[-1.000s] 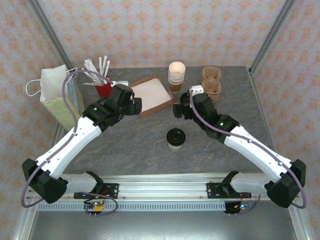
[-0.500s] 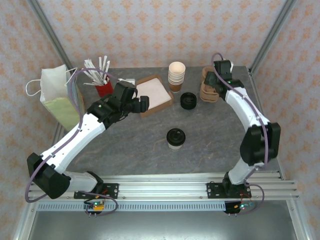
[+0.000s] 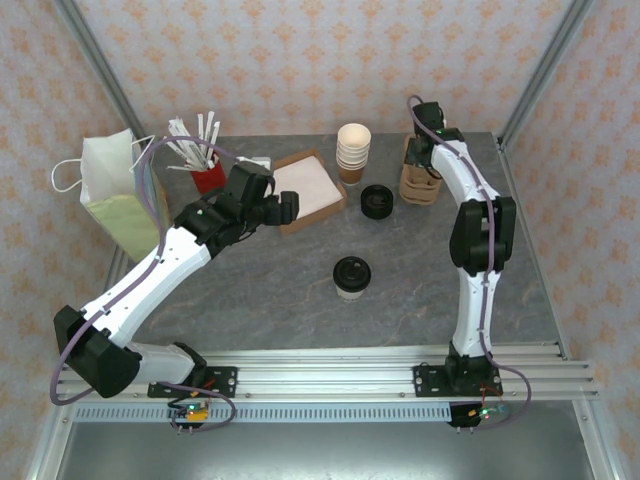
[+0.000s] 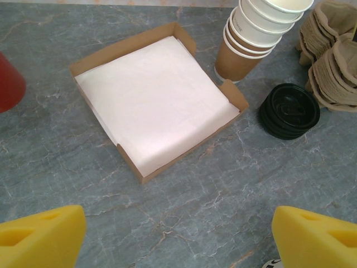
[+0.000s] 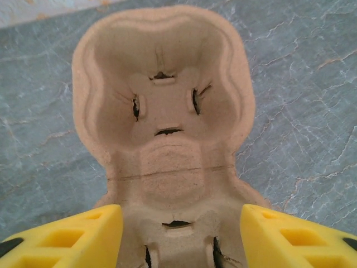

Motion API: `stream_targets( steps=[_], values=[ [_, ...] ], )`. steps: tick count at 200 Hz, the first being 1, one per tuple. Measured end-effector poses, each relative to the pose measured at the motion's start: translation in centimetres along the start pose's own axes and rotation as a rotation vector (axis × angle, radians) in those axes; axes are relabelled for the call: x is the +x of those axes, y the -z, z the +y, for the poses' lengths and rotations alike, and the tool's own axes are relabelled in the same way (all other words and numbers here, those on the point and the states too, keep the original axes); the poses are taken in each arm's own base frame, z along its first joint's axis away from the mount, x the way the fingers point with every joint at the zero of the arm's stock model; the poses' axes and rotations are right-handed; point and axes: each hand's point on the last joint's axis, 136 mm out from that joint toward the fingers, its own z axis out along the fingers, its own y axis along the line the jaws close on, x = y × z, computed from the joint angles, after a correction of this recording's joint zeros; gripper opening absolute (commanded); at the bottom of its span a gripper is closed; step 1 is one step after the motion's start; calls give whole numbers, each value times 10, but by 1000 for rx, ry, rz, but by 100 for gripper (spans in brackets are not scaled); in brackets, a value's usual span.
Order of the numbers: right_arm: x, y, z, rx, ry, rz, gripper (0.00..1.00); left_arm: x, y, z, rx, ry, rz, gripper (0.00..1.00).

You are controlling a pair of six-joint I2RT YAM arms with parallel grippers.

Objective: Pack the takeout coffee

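Note:
The takeout coffee (image 3: 351, 277), a brown-and-cream cup under a black lid, stands alone mid-table, apart from both arms. My right gripper (image 3: 424, 160) hovers at the back right over the stack of brown pulp cup carriers (image 3: 420, 185). In the right wrist view its yellow fingers (image 5: 61, 237) are open on either side of the top carrier (image 5: 164, 123), and whether they touch it is unclear. My left gripper (image 3: 285, 208) is open and holds nothing beside the napkin tray (image 3: 305, 188). Its yellow fingertips (image 4: 42, 237) spread wide above bare table.
Lidless cream cups (image 3: 353, 150) are stacked at the back, with loose black lids (image 3: 377, 200) next to them. A white paper bag (image 3: 115, 190) and a red cup of stirrers (image 3: 207, 175) stand at the left. The left wrist view shows the tray (image 4: 153, 100), cups (image 4: 251, 33) and lids (image 4: 289, 110).
The right arm has swung from the table's middle to the back right and now hangs over the carrier stack. The left gripper shifted slightly right, then held still.

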Motion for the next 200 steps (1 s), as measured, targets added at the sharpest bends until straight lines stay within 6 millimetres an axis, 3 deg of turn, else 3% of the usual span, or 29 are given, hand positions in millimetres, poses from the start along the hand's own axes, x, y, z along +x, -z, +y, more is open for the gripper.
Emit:
stream_targets(
  steps=[33,86,143,200],
  values=[
    [5,-8,-2,11,37,33,55,0,0,0,-2,0,-1,87],
    [-6,-8,-5,-11,48,26,53,0,0,0,-2,0,-1,87],
    [5,-23,1,-31,70,71,52,0,0,1,-3,0,0,87],
    [-3,-17,4,-45,79,58,46,0,0,1,-3,0,1,87]
  ],
)
